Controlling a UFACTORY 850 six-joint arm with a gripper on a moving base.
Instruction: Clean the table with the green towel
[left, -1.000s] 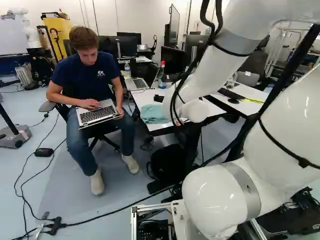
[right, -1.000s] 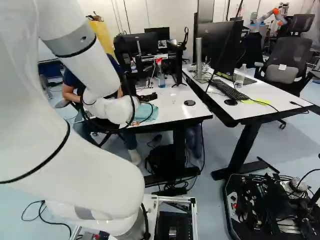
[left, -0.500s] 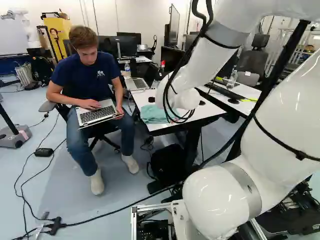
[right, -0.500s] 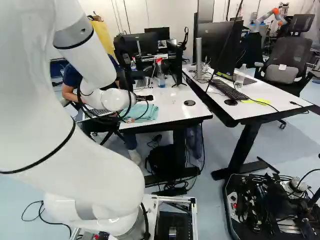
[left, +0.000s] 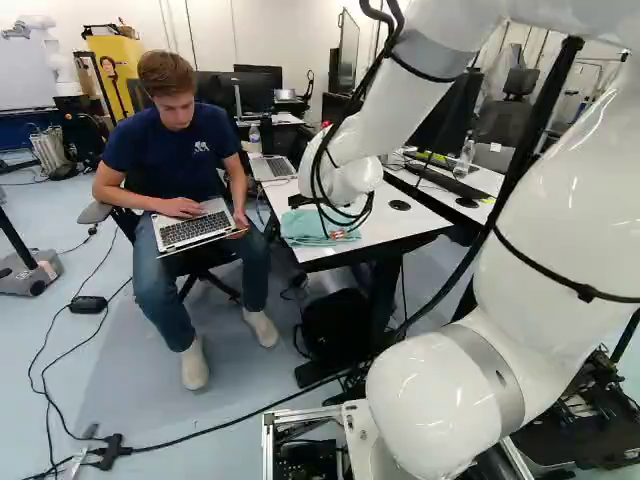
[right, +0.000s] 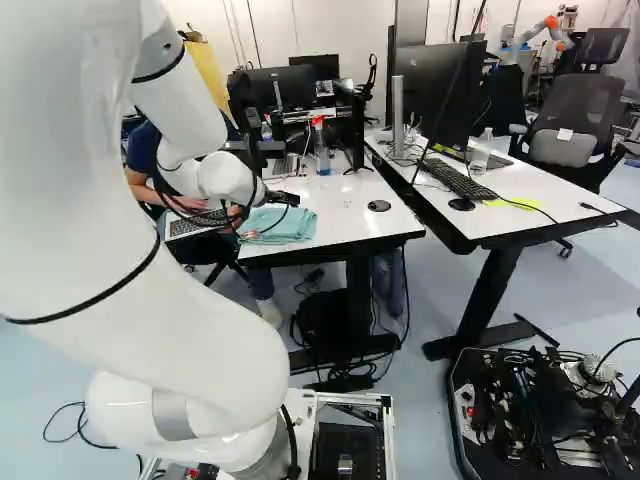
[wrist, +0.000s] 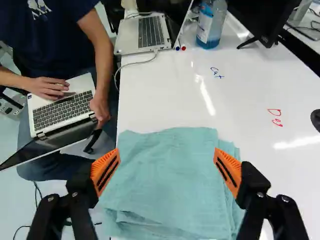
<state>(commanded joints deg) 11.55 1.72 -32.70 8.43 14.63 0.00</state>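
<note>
As I look along the wrist, the hand (right: 266, 217) hangs with its fingers spread over the green towel (wrist: 170, 182), which lies folded on the white bench (wrist: 165, 102) near an open laptop (wrist: 134, 40).

Both base views look ahead past the arm (left: 550, 230), sharing the bench (right: 345, 215); the wrist view looks down, close.

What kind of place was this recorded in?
Likely a robotics lab or shared tech workspace: another robot arm stands at the back, beyond desks with monitors, and an open crate of electronics sits on the floor.
</note>
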